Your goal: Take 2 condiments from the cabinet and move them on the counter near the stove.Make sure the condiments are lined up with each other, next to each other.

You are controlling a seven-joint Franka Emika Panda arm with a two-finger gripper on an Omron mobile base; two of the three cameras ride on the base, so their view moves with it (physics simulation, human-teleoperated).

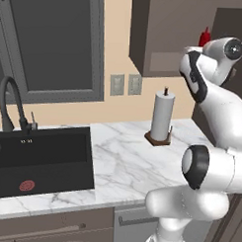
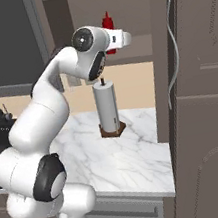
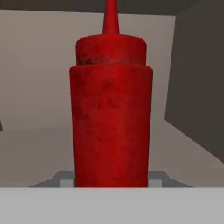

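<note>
The slim red squeeze bottle (image 3: 111, 109) stands upright on the shelf of the dark grey-brown cabinet (image 1: 160, 40), very close in the hand view, its pointed nozzle up. My gripper (image 3: 111, 179) is reached into the cabinet niche, with a pale finger edge showing tight against each side of the bottle's base. From the base views the red bottle (image 1: 205, 36) (image 2: 108, 22) peeks out above my white hand. The tan shaker is out of view, as are the stove and the counter beside it.
A tall white paper-towel roll (image 1: 162, 117) on a wooden base stands on the marble top (image 1: 121, 162) below the cabinet. The black sink (image 1: 42, 157) and faucet are at the left. A tall closed door (image 2: 199, 90) rises at the right.
</note>
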